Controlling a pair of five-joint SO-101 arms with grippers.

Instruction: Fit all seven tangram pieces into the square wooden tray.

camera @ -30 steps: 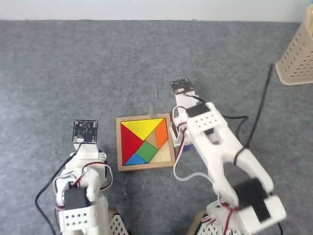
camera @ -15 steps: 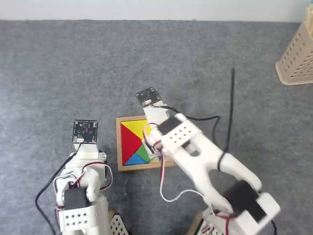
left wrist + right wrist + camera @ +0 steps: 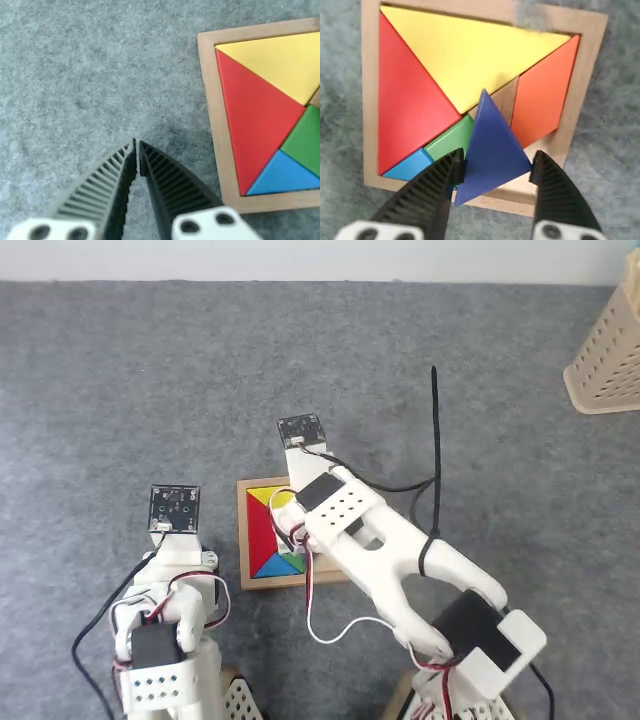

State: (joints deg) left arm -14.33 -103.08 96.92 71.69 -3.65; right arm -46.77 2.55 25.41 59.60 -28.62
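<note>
The right gripper (image 3: 499,154) has its jaws spread moderately wide and pressed on the two sides of a dark blue triangle (image 3: 490,145), which it grips. This triangle hangs over the square wooden tray (image 3: 369,100), partly over the green piece (image 3: 447,141) and beside the orange piece (image 3: 540,95). It cannot be told if it touches the tray floor.

In the tray lie also a big yellow triangle (image 3: 465,60), a big red triangle (image 3: 407,110) and a small light blue triangle (image 3: 407,167). They sit close together, edge to edge. A wood-coloured patch shows between yellow and orange; whether it is a piece or bare floor is not clear.

The left gripper (image 3: 137,145) has its jaws almost together, with nothing between them. It is above the grey carpet (image 3: 75,65), just beside the tray's edge near the red triangle.

In the high view the right arm lies across the tray, and a beige basket (image 3: 610,340) stands well apart.
</note>
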